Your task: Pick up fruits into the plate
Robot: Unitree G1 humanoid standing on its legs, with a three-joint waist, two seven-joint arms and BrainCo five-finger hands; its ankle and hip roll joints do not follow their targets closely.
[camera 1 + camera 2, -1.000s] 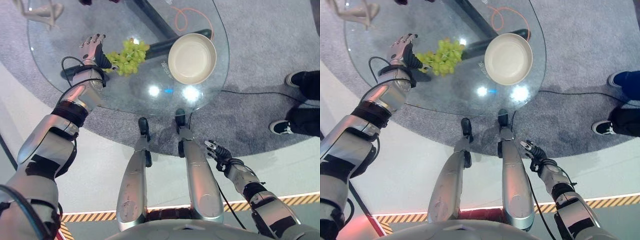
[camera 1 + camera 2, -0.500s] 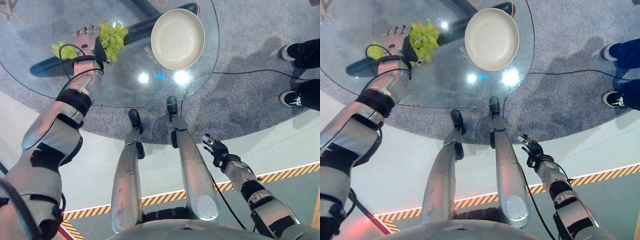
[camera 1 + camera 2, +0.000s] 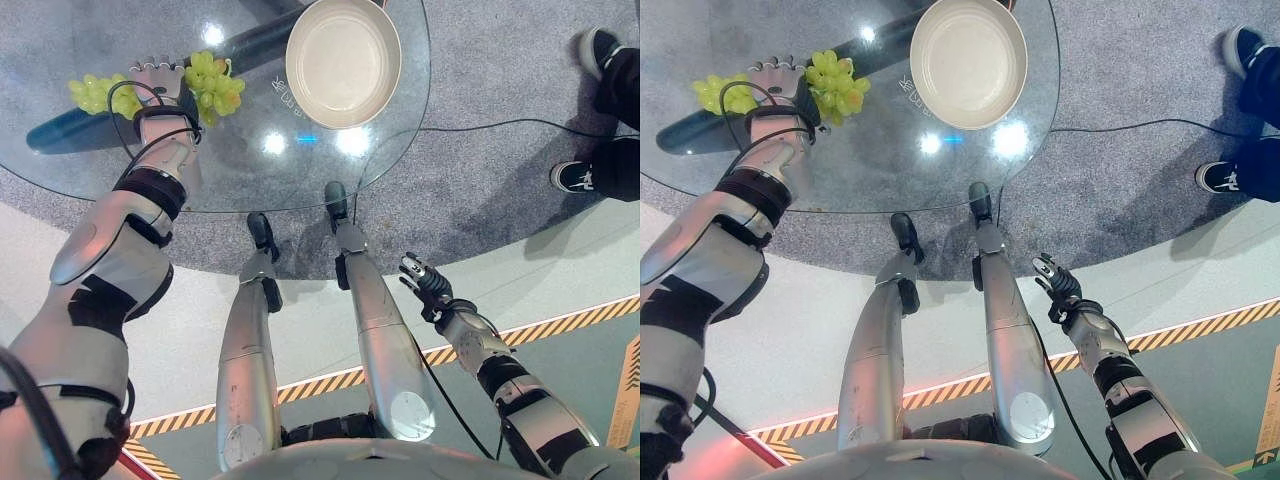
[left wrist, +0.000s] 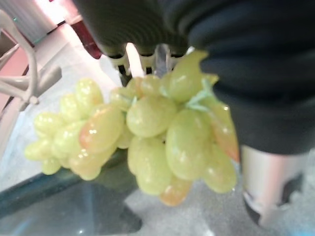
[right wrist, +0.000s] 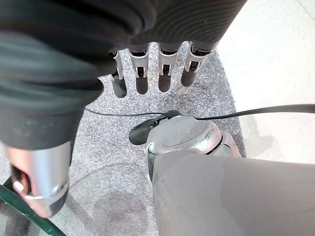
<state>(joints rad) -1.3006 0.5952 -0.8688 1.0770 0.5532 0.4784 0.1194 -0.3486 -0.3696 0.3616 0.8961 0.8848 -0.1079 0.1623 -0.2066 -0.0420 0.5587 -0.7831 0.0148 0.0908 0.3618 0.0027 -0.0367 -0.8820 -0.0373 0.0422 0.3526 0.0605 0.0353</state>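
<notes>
One bunch of green grapes (image 4: 147, 142) — plump, glossy, a few blushing orange — lying on the glass table (image 3: 250, 175) at its left side, well apart from the single cream plate (image 3: 343, 60). Not yet held by the left hand (image 3: 155, 80), fingers (image 4: 130, 59) spread open over the top of the bunch, berries spilling out on both sides of the hand. Right hand (image 3: 425, 285) low down beside the table edge — fingers (image 5: 141, 73) straight and relaxed, gripping nothing.
</notes>
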